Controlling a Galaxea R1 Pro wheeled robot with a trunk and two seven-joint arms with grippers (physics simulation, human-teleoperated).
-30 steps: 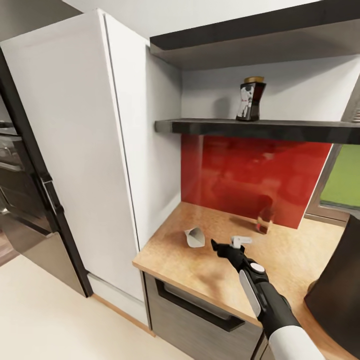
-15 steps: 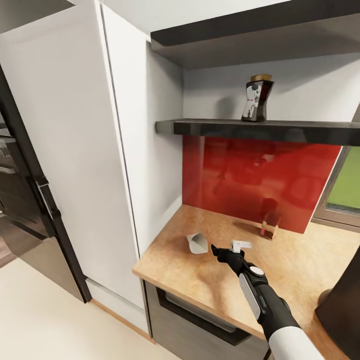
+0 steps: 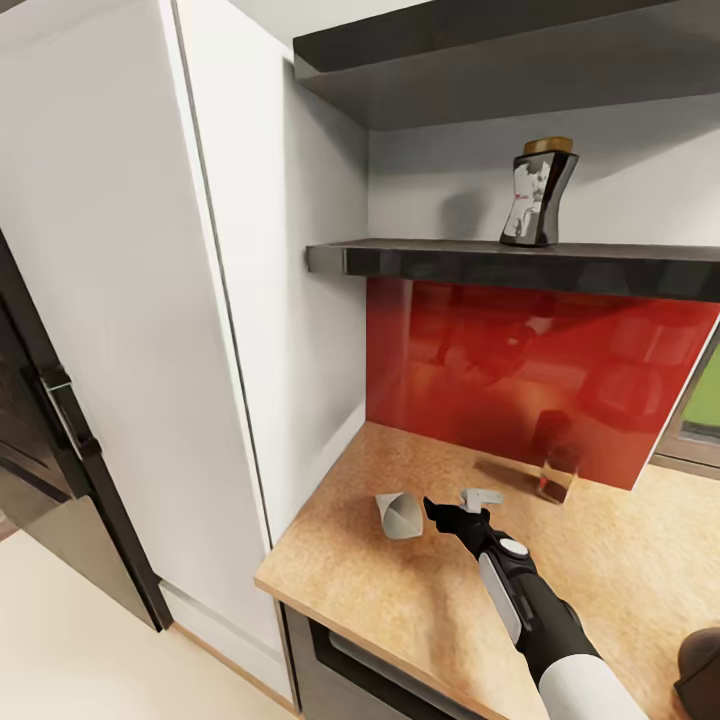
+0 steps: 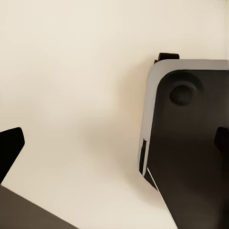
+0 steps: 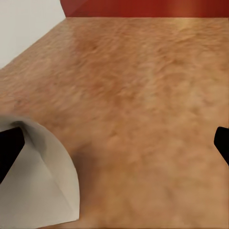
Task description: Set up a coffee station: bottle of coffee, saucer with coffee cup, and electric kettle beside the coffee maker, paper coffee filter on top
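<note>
cam has moved forward; right gripper [image 3: 455, 507] open, just beside paper coffee filter [image 3: 400, 515] on countertop [image 3: 600, 560].

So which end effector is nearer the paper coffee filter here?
Right. The right end effector hovers open just beside the paper coffee filter lying on the countertop. The left end effector is well away, pointing at pale floor beside the robot's dark base.
</note>
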